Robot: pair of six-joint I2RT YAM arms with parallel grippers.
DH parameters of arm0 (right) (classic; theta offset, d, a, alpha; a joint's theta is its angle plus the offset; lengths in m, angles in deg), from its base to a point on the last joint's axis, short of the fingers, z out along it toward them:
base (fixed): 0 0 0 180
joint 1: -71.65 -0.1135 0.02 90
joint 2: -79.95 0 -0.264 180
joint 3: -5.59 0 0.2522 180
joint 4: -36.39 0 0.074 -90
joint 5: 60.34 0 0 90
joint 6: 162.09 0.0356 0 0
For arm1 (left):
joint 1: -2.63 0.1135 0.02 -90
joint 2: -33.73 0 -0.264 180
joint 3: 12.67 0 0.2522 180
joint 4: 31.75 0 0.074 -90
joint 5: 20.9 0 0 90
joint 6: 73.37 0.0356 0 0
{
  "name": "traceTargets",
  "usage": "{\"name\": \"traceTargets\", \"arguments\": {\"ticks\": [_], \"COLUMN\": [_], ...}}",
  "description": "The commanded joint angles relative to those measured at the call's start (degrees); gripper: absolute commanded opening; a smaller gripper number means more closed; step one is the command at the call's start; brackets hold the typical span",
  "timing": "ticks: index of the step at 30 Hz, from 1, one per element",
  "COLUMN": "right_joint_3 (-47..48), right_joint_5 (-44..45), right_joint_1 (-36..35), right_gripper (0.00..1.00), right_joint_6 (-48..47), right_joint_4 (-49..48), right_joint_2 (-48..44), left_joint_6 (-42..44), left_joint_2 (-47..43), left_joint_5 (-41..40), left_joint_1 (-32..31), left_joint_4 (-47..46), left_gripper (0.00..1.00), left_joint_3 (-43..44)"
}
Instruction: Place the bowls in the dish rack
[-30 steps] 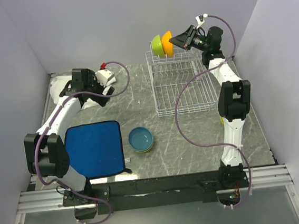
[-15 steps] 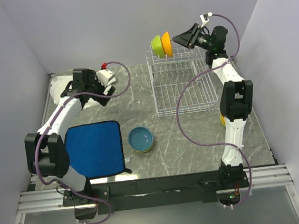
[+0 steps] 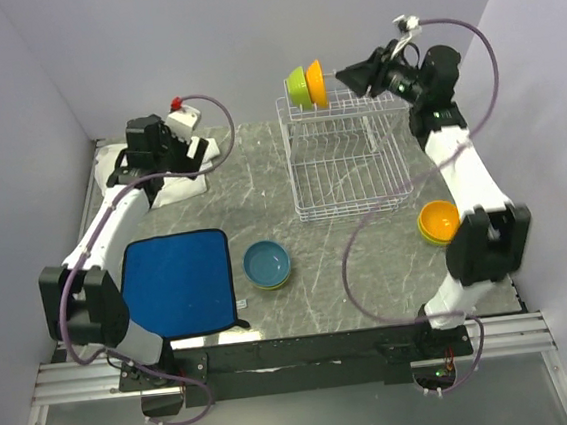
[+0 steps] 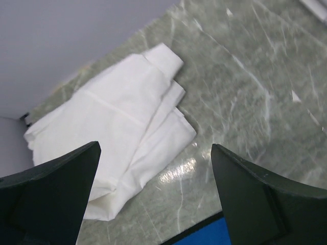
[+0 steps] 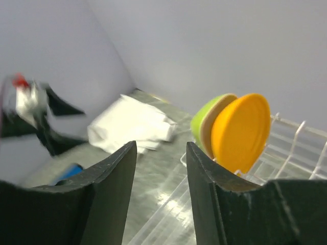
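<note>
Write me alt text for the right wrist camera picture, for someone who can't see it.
An orange bowl and a lime green bowl stand on edge, side by side, in the white wire dish rack, just beyond the open, empty right gripper. Behind them a folded white cloth lies on the grey marble table.

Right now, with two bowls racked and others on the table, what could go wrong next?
1. The open right gripper sits close to the orange bowl and green bowl standing on edge at the upper corner of the dish rack; a careless swing might knock them off.
2. The blue bowl sits nested in a yellowish bowl; a grasp may lift both.
</note>
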Motion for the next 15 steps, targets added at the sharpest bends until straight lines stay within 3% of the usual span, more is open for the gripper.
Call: {"name": "traceTargets", "arguments": {"ticks": [1,8,9,12,13,15], "right_joint_3": [-13.1,-33.5,-36.9,-42.6,-43.8,-47.8], "right_joint_5": [5.9,15.1,18.2,29.8,39.0,47.5], "right_joint_1": [-8.2,-29.7,-35.6,-43.3,-48.7,-55.2], "right_gripper": [0.52,0.53,0.53,0.54,0.54,0.55], "right_joint_6": [-36.0,-61.0,-61.2,-55.4,-51.2,-48.5], "right_joint_4": [10.2,27.0,28.0,25.7,24.3,19.4], "right_joint_2": [-18.4,-35.0,-35.8,-37.8,-38.1,-38.1], "left_joint_6": [-7.3,-15.0,-17.1,-19.9,-20.1,-20.6], "left_joint_2": [-8.3,-25.6,-27.8,-36.6,-41.0,-45.0], "left_joint_5": [-3.6,-0.8,-1.0,-3.3,-3.6,-5.1], "left_joint_1": [0.3,0.4,0.4,0.8,1.2,2.0], "left_joint_4": [-7.1,-6.4,-5.7,-4.6,-4.5,-3.3], "left_gripper": [0.97,0.97,0.97,0.97,0.97,0.97], "left_joint_3": [-3.2,-17.8,-19.2,-24.9,-26.3,-30.2]}}
